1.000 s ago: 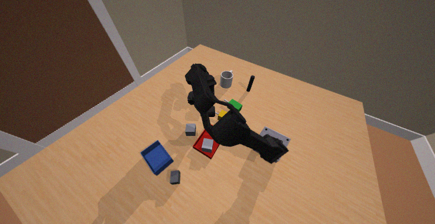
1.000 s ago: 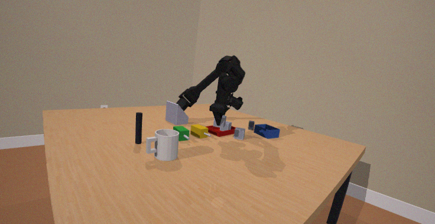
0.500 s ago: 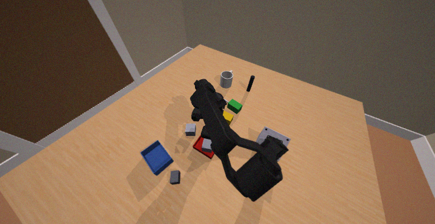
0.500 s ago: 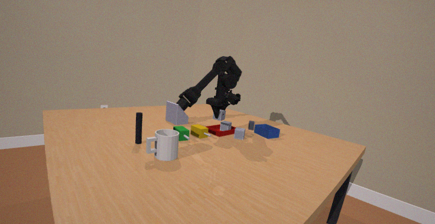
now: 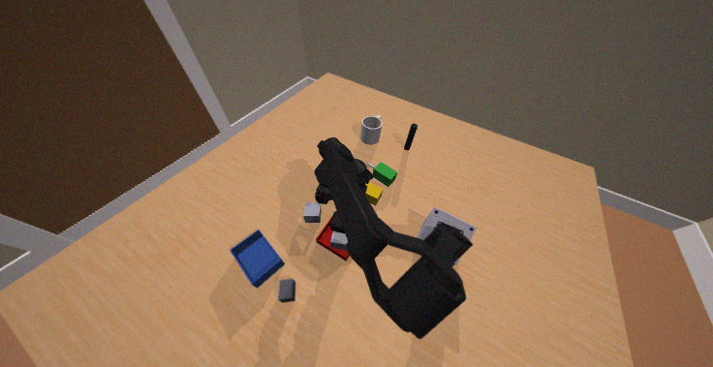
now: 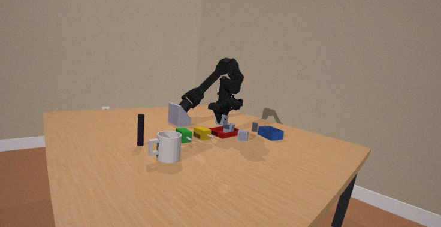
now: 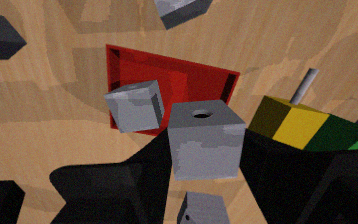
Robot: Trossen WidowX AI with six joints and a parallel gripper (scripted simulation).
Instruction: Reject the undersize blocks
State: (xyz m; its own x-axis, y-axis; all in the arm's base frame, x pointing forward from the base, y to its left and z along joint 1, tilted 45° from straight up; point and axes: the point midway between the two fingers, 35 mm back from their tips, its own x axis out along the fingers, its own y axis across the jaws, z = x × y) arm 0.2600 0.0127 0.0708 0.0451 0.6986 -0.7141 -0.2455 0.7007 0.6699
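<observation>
My gripper is shut on a steel block with its bore facing up in the wrist view. It holds the block above the red tray; the arm hides it in the top view. Another steel block sits in the tray's left part in the wrist view. A further steel block stands on the table beside the tray. The green gauge lies on the table, its pin pointing outward.
A yellow gauge lies between the tray and the green gauge. A blue tray and a dark grey block are beyond. A mug and black cylinder stand farther off.
</observation>
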